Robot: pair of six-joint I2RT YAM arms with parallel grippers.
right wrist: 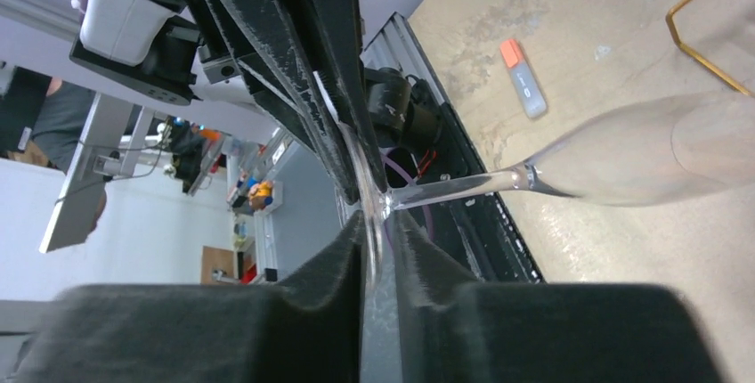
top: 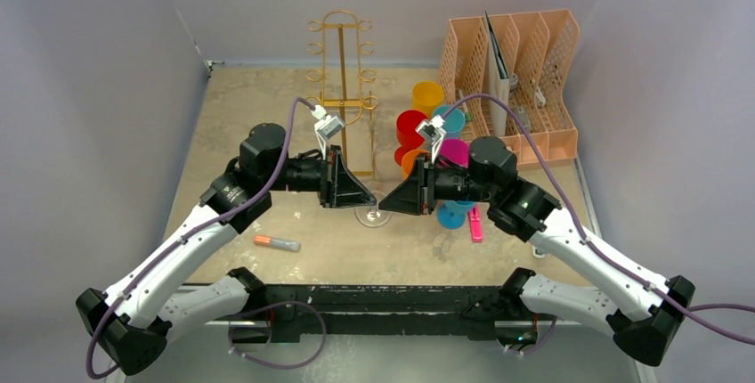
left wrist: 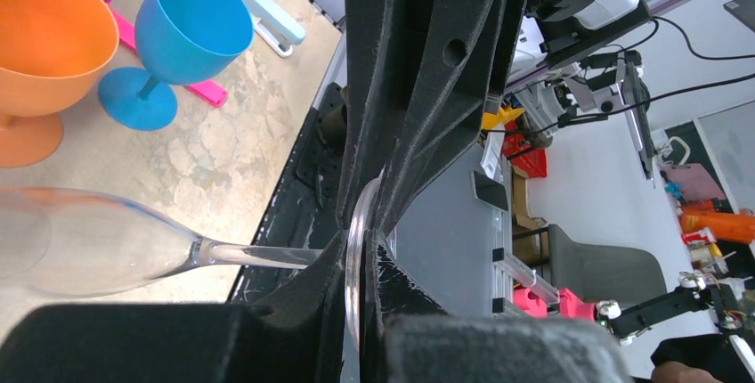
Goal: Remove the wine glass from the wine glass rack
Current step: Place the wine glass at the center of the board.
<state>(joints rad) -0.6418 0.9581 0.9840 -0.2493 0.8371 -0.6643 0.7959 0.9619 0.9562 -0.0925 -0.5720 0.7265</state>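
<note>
Off the wine glass rack (top: 341, 62), just in front of its wire base: the wine glass (top: 374, 215), clear, bowl end turned down toward the table and round foot on top. Gripped at that foot from both sides. Reaching in from the rack's left side, the left gripper (top: 368, 198), jaws pressed together on the foot's rim, the thin disc showing edge-on between its black fingers (left wrist: 294, 312) in the left wrist view. Reaching in from the rack's right side, the right gripper (top: 385, 205), jaws likewise pinching the same disc, the stem running off from between the fingers (right wrist: 320, 294) toward the bowl. Tip to tip and nearly touching, both grippers, in front of the rack. Impossible to tell whether lifted or resting on the table (top: 267, 134). Right of the rack, a cluster of coloured goblets (top: 427, 96), and farther right a peach file organiser (top: 525, 62). In front of the rack and to its left, an orange-capped marker (top: 276, 242) lying flat on the table.
</note>
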